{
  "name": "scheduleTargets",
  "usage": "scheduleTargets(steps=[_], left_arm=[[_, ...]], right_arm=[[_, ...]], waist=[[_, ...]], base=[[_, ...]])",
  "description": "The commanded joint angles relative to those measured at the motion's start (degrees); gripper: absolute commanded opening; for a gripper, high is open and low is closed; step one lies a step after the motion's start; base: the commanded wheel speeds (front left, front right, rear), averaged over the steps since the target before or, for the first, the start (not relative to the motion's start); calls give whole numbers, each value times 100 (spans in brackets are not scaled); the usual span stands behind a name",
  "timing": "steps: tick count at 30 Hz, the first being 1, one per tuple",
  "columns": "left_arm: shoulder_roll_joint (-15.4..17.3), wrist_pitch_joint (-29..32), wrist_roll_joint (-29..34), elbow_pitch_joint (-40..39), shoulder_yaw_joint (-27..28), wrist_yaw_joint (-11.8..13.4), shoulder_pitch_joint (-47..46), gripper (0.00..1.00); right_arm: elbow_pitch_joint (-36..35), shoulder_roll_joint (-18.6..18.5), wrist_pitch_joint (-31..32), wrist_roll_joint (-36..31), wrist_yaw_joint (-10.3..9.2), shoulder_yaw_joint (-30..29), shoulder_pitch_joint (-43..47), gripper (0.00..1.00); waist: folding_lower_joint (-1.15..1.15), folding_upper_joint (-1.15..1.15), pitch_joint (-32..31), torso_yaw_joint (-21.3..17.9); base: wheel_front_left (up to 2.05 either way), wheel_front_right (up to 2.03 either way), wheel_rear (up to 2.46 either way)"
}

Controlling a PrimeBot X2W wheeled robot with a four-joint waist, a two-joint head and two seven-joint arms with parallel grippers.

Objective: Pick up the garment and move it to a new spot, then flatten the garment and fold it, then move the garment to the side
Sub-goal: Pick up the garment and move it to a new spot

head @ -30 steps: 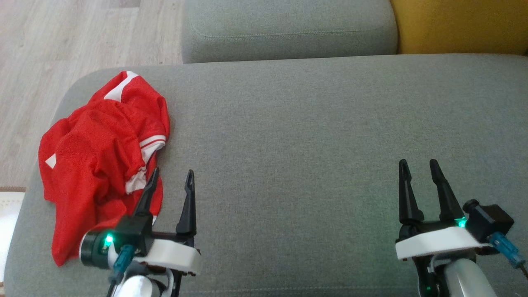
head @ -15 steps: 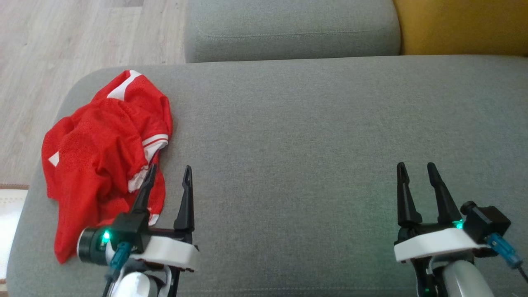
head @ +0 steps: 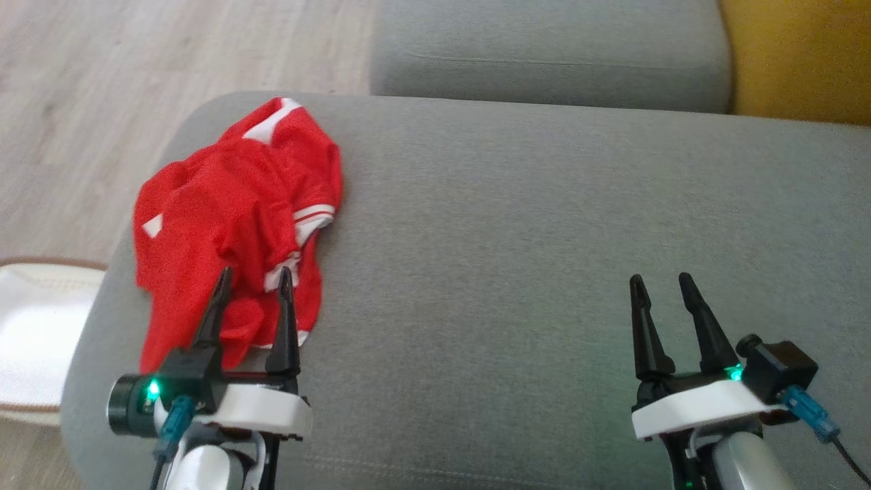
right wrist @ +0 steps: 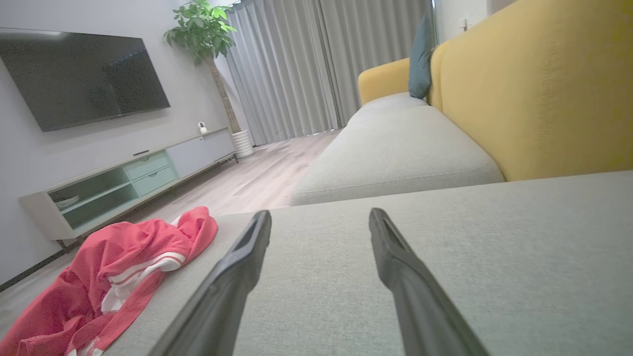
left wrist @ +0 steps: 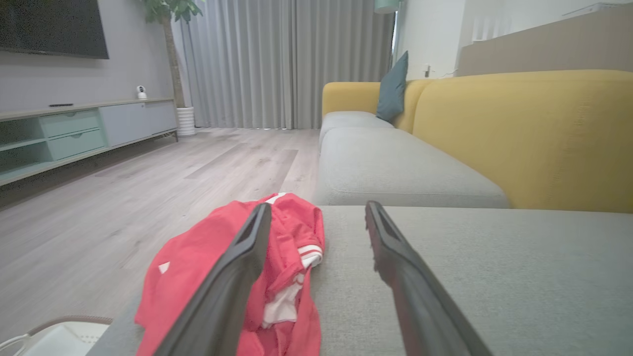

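Two grippers sit low over the near edge of the grey seat (head: 510,238), each with its dark fingers spread apart and nothing held between them. The left gripper (head: 255,272) points its fingertips over the near part of the shirt (head: 231,197); whether they actually touch the cloth is hard to say from here. The right gripper (head: 660,278) hovers over bare upholstery, well apart from the shirt.

The shirt lies in a crumpled heap at the left end of the seat, close to its rounded corner. It is bright red with a fine, mesh-like weave. A sleeve cuff trimmed in white stripes is turned towards the middle of the seat, a white panel shows at the far tip, and there is a small white mark on the left side. Folds and ridges run all through it, so nothing lies flat.

On the floor (head: 136,54) beside that end of the seat is a pale thing with a brown rim (head: 41,327). Farther back come a second grey cushion (head: 544,61) and the yellow backrest (head: 803,61), then a blue-green pillow (right wrist: 420,59), grey curtains (right wrist: 321,64) and a dark television (right wrist: 84,79).
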Motion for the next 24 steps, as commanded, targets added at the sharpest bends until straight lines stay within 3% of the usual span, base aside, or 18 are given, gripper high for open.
scheduleTargets(steps=[1,15,24], left_arm=[[5,-70,71,-164,237,-6,-208,100],[-21,-70,151,-180,523,-39,-71,100],[-37,-70,159,-208,639,-69,9,100]], right_arm=[[-153,-49,-63,26,44,157,-278,100],[-111,-49,-63,199,44,403,-262,100],[-76,-49,-63,255,44,456,-269,100]], waist=[[0,0,-17,188],[0,0,-109,1107],[0,0,-141,1266]], base=[[0,0,0],[0,0,0],[0,0,0]])
